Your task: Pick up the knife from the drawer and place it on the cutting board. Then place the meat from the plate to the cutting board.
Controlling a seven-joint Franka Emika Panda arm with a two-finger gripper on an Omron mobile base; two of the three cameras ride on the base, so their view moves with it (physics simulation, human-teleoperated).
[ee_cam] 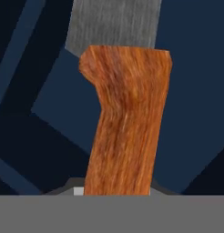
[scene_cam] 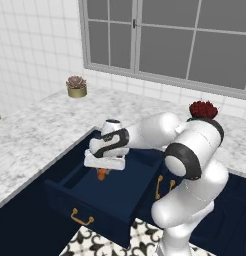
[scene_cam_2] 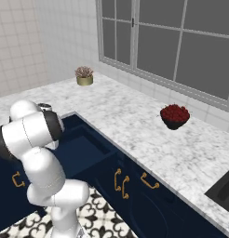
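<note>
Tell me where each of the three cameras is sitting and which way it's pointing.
Left base view: behind the arm's left, looking down into the open dark navy-blue drawer; white arm reaches in.
Right base view: behind the arm's right, facing the white marble counter and window; arm at lower left.
Hand view: on the hand, looking along the end effector, shut on the orange-brown wooden-handled knife.
Both base views share the dark bowl of red berries and small potted plant.
</note>
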